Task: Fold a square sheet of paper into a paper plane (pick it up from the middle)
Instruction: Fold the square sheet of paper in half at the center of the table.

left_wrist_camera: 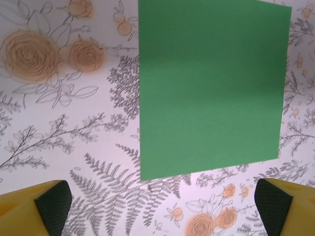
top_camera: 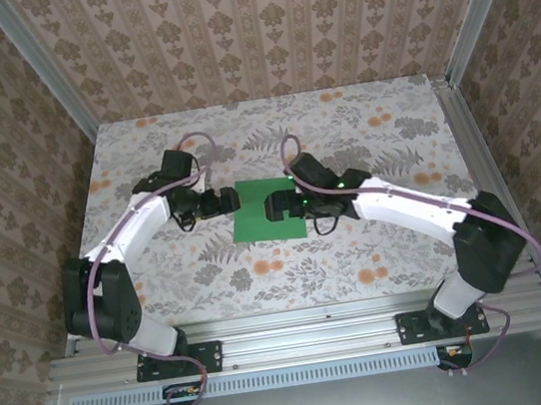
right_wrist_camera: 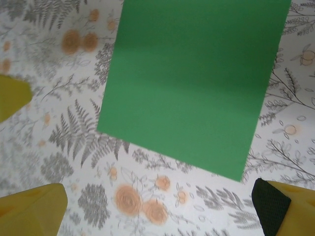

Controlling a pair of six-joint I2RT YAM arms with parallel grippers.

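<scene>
Tabletop (top_camera: 370,118): flat, matte, grey-and-orange floral print, spreading all round sheet.
Square sheet of paper (top_camera: 253,223): thin, smooth, bright green, crisp corners, lying flat and uncreased on tabletop.
Left gripper (top_camera: 232,201): sitting at sheet's left edge, jaws gaping fully, holding nothing.
Right gripper (top_camera: 273,207): hanging over sheet's right side, jaws gaping fully, empty.
Fingers yellow, pads (left_wrist_camera: 54,204) black and textured.

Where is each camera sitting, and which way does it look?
Top: high behind the robot, looking down at the table; left arm and right arm show, left hand and right hand at the paper.
Left wrist: on the left arm, looking down at the paper; its yellow fingers show.
Right wrist: on the right arm, looking down at the paper; its yellow fingers show.
Both wrist views share the paper.
</scene>
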